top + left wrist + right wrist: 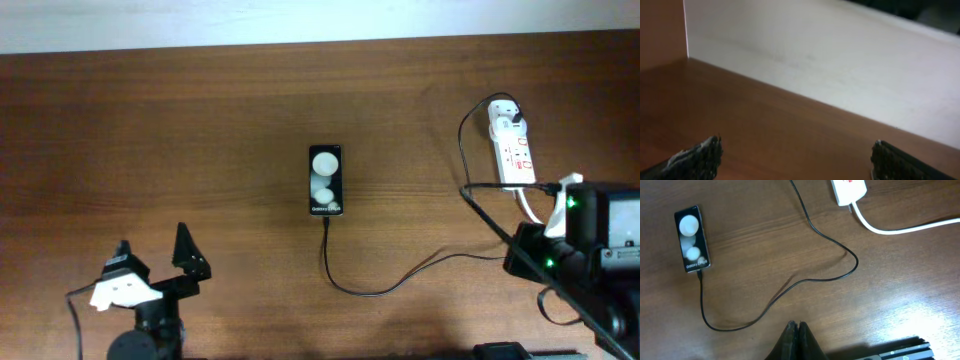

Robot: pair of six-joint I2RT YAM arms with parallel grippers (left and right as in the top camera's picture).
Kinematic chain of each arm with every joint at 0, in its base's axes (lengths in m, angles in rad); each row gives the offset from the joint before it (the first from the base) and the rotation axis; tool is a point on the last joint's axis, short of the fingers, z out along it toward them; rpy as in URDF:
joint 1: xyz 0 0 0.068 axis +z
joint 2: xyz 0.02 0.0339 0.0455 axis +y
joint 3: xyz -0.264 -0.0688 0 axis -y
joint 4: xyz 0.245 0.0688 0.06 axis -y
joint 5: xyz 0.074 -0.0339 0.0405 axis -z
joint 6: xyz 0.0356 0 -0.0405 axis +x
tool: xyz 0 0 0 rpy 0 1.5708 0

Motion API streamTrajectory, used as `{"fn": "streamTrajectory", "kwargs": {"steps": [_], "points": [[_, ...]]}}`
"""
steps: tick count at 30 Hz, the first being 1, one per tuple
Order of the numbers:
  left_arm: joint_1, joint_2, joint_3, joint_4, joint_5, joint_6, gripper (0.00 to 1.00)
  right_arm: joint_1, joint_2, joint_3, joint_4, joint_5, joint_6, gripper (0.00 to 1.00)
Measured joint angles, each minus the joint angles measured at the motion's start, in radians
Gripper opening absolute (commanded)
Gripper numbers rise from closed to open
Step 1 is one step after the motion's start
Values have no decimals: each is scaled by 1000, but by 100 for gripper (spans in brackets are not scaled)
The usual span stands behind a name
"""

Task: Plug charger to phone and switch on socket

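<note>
The black phone lies flat at the table's middle, its two white round patches up; it also shows in the right wrist view. The thin black charger cable runs from the phone's near end, where its tip appears plugged in, in a loop to the right and up to the white plug adapter on the white socket strip. The cable also shows in the right wrist view. My right gripper is shut and empty, just below the strip. My left gripper is open and empty at the front left.
The strip's thick white cord runs off to the right past my right arm. A pale surface lies beyond the table's far edge in the left wrist view.
</note>
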Motion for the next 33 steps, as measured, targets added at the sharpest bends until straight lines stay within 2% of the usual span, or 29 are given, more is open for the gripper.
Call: {"fn": "streamTrajectory", "kwargs": {"steps": [4,7,11,23,33], "points": [[0,1,-188,208,0,0,99,0,-32,0,-9,0,0,4],[0,1,-256,273,0,0,99,0,-32,0,-13,0,0,4],[0,1,-305,277,0,0,99,0,-33,0,-17,0,0,4],[0,1,-308,275,0,0,99,0,-35,0,-25,0,0,4],[14,1,-308,275,0,0,99,0,-164,0,-68,0,0,4]]}}
